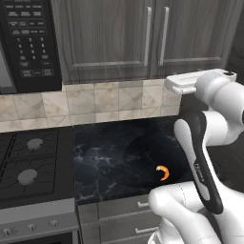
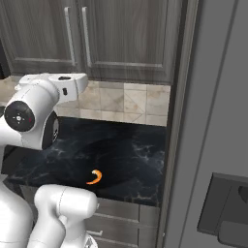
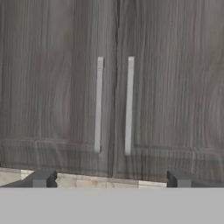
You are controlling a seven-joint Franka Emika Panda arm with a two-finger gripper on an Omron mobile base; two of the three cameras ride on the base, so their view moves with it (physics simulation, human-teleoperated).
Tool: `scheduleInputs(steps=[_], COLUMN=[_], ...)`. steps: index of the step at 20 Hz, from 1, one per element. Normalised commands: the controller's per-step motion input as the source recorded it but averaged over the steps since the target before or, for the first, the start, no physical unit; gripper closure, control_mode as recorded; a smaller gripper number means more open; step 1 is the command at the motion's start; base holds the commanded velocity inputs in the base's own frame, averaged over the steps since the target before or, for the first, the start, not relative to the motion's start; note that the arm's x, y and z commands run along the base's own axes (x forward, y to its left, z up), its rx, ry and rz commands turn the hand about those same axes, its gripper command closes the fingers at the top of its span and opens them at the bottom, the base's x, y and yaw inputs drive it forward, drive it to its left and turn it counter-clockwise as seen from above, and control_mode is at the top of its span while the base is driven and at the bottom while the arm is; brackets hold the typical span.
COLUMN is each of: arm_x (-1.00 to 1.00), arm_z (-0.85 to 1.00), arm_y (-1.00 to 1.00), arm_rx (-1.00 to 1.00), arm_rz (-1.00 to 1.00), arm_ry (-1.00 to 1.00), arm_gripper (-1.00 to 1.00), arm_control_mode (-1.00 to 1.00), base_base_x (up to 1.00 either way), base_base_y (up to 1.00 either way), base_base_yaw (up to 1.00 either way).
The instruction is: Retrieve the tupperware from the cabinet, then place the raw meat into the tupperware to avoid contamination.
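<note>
The wide-open pincer (image 3: 109, 179) is facing the closed grey-brown wood-grain cabinet (image 3: 65, 87), while the tiny orange crescent-shaped raw meat (image 1: 163, 172) is lying on the black marbled tabletop (image 1: 114, 157); misaligned fingers risk slipping off a thin silver bar handle (image 3: 99, 105).

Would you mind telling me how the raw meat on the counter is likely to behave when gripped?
The raw meat is a tiny curved piece, so probably light and easily nudged aside. Lying flat on the glossy black counter, it may slide. Its thin crescent offers little to pinch.
</note>
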Motion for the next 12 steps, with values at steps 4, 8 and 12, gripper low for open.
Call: scheduleInputs(steps=[4, 8, 12], arm_x=[0.00, 0.01, 0.10], arm_z=[0.08, 0.10, 0.10], arm_y=[-0.01, -0.04, -0.05], arm_rx=[0.02, 0.03, 0.04], arm_rz=[0.00, 0.00, 0.00], arm_ry=[-0.12, -0.10, -0.06], arm_gripper=[-1.00, -1.00, -1.00], arm_control_mode=[-1.00, -1.00, -1.00], base_base_x=[0.00, 0.00, 0.00], base_base_y=[0.00, 0.00, 0.00], base_base_yaw=[0.00, 0.00, 0.00])
